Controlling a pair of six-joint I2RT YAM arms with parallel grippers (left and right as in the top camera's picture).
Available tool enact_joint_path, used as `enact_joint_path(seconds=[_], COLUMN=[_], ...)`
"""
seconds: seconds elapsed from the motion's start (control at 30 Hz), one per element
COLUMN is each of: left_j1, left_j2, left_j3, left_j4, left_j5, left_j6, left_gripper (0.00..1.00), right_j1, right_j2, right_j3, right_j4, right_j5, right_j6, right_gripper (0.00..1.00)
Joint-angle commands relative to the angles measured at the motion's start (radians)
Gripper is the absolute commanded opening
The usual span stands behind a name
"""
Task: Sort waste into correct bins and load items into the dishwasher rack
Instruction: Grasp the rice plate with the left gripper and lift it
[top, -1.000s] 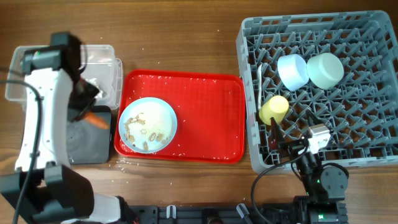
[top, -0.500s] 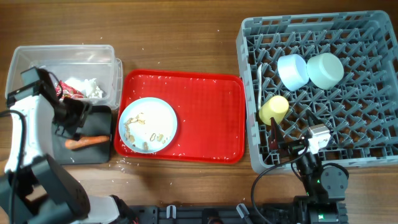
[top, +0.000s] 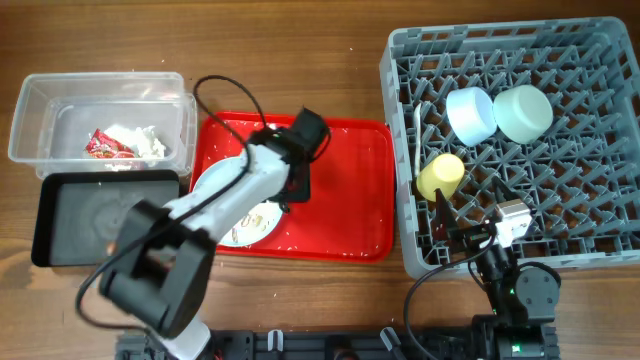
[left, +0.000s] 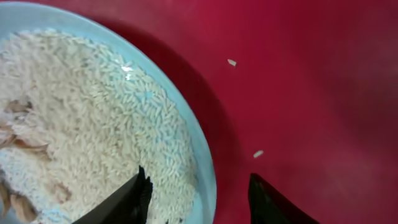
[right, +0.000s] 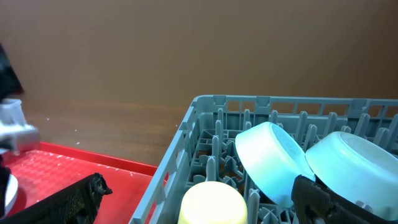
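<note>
The light-blue plate (top: 222, 190) lies on the left of the red tray (top: 340, 180), with white rice scraps (left: 81, 112) spread over it. My left gripper (top: 288, 192) is open, and its fingers (left: 198, 176) straddle the plate's right rim (left: 202, 149). The clear tub (top: 60, 100) holds the red wrapper (top: 105, 147) and the white tissue (top: 142, 140). The black tray (top: 80, 215) lies in front of it; an end of the orange food piece shows beside my left arm. In the grey rack (top: 600, 210) sit the blue bowl (top: 470, 113), green bowl (top: 522, 112), yellow cup (top: 440, 176) and white spoon (top: 418, 130). My right gripper (top: 470, 235) is open and empty.
My left arm (top: 200, 215) crosses the black tray's right corner and the plate. Loose rice grains (left: 258, 153) lie on the red tray. In the right wrist view the yellow cup (right: 211, 202) sits between my open fingers, with the blue bowl (right: 270, 158) and green bowl (right: 357, 165) behind.
My left gripper left the orange food piece in the black tray, then swung right to the plate's right rim. The right arm has not moved.
</note>
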Motion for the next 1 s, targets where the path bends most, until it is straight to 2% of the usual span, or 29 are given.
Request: enact_joint_path(seconds=[0.0,0.03,0.07,0.3,0.37,0.4,0.5,0.73,0.97], left_j1=[-0.013,-0.019,-0.026,-0.095,-0.095,-0.095,-0.095,-0.095,-0.095], left_j2=[0.085,0.098,0.102,0.159,0.203,0.206,0.186,0.113,0.075], left_j3=[0.004,0.004,0.004,0.003,0.003,0.003,0.028,0.264,0.399], left_j4=[0.042,0.057,0.062,0.089,0.090,0.090,0.060,-0.214,-0.365], left_j5=[-0.042,-0.027,-0.022,-0.077,-0.088,-0.091,-0.134,-0.261,-0.307], left_j6=[0.020,0.020,0.019,0.020,0.020,0.019,0.019,0.021,0.053], left_gripper=[0.41,0.31,0.26,0.21,0.06,0.04,0.04,0.04,0.04], right_j1=[-0.004,-0.004,-0.004,-0.004,-0.004,-0.004,-0.004,-0.004,-0.004], right_j2=[-0.008,-0.008,-0.008,-0.008,-0.008,-0.008,-0.008,-0.008,-0.008], right_j3=[-0.003,-0.003,-0.003,-0.003,-0.003,-0.003,-0.003,-0.003,-0.003], right_j4=[0.005,0.006,0.005,0.005,0.006,0.005,0.005,0.005,0.006], right_j5=[-0.013,-0.013,-0.013,-0.013,-0.013,-0.013,-0.013,-0.013,-0.013], right_j6=[0.012,0.012,0.012,0.012,0.012,0.012,0.012,0.012,0.012], right_gripper=[1.00,1.00,1.00,1.00,1.00,1.00,1.00,0.99,1.00])
